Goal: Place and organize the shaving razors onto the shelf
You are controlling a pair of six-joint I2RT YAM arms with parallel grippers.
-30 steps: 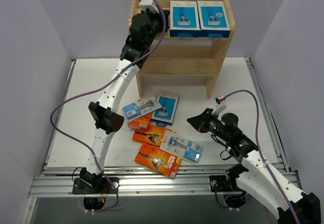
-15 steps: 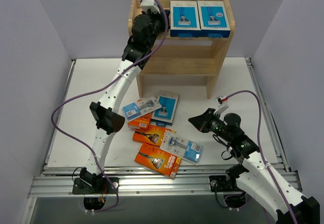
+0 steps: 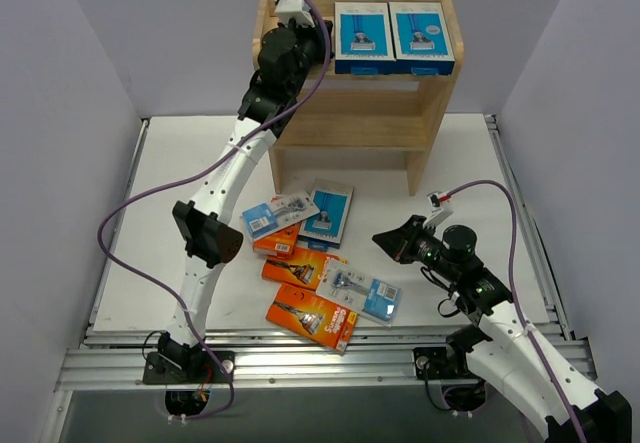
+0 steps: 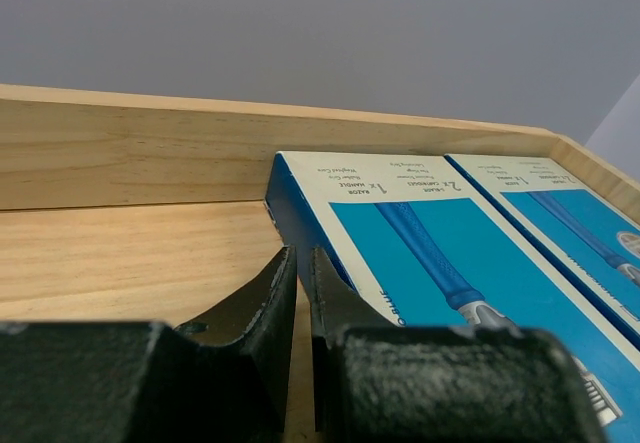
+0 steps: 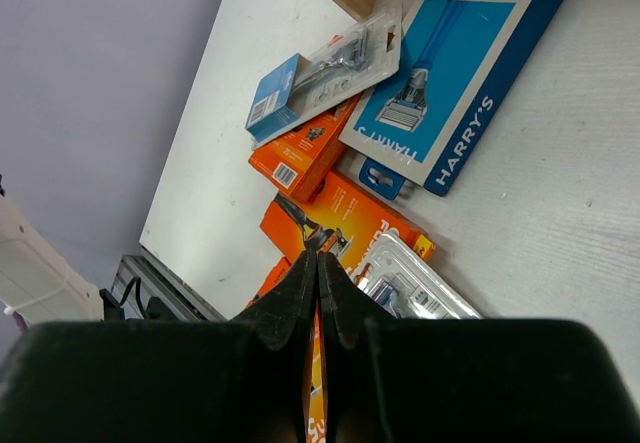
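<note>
- Blue-and-white cardboard box, near the middle of the white surface, reads "HARRY'S".
- Matching box on light wooden shelf, far edge: "1x HANDLE".
- Left hand, right hand: clenched, empty.

"HARRY'S" runs in white capitals along the dark-blue edge of the blue-and-white box on the tabletop, ahead and left of the right tool. Just right of the left tool, the nearer shelf box is headed "1x" and "2x". The fine print there is too small to read, as is the lettering on the orange boxes.
</note>
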